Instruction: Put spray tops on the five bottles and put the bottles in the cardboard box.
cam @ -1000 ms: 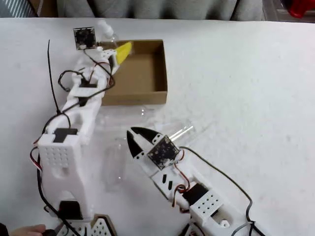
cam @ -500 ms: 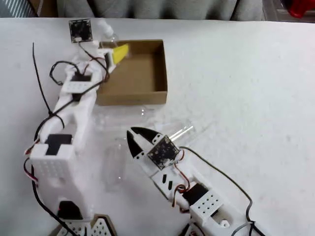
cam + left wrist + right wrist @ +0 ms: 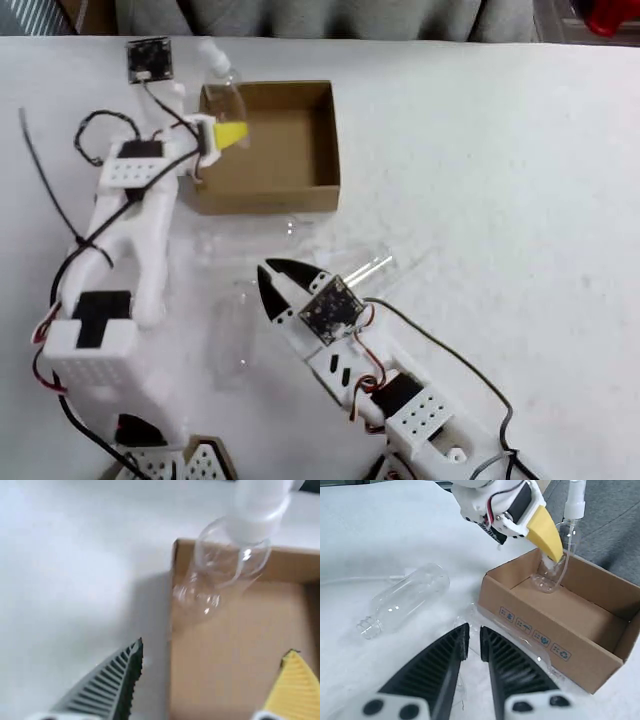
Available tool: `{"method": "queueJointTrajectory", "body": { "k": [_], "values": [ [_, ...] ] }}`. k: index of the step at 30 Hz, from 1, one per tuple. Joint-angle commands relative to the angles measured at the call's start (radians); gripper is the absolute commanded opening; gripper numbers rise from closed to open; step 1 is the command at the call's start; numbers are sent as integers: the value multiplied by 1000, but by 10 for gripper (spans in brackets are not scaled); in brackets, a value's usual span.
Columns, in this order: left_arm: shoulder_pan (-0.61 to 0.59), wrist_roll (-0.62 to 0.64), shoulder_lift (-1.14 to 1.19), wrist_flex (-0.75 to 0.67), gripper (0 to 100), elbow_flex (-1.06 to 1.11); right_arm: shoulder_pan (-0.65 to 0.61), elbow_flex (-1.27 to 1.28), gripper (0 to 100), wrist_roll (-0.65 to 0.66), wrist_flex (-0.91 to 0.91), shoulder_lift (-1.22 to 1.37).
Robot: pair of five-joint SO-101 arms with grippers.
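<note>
A clear bottle (image 3: 220, 570) with a white spray top (image 3: 260, 502) leans in the far left corner of the cardboard box (image 3: 290, 190). My left gripper (image 3: 207, 680) is open just short of it. Its grey finger is outside the box's left wall, its yellow finger (image 3: 230, 133) is over the inside, and nothing is held. In the right wrist view that bottle (image 3: 552, 565) stands behind the yellow finger (image 3: 545, 532). My right gripper (image 3: 474, 632) is shut on nothing, low over the table in front of the box (image 3: 560, 625). An uncapped bottle (image 3: 405, 600) lies near it.
In the high view a clear bottle (image 3: 230, 335) lies between the two arms, left of my right gripper (image 3: 278, 285). A thin clear tube (image 3: 370, 265) rests on the table just right of that gripper. The white table stretches open to the right of the box.
My left arm has swung left and drawn back from the box corner, leaving the capped bottle leaning there. The right arm has not moved.
</note>
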Motion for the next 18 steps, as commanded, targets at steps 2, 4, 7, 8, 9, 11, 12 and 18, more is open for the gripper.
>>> {"method": "queueJointTrajectory", "body": {
  "k": [2,4,7,8,9,11,12,18],
  "values": [
    [-56,-11,-154,215,396,-11,10,-6,15,14,2,-15],
    [-68,-11,-191,288,396,-11,10,-6,15,14,2,-15],
    [-85,-11,-245,394,396,-11,10,-6,15,14,2,-15],
    [-91,-11,-260,425,396,-9,10,-6,15,14,2,-15],
    [-96,-11,-275,459,396,-9,10,-5,15,14,2,-15],
    [-96,-11,-311,529,396,-9,10,-5,15,14,2,-15],
    [-96,-11,-328,568,396,-9,10,-5,15,14,2,-15],
    [-93,-11,-437,721,393,23,7,-5,15,14,2,-15]
  ]
}}
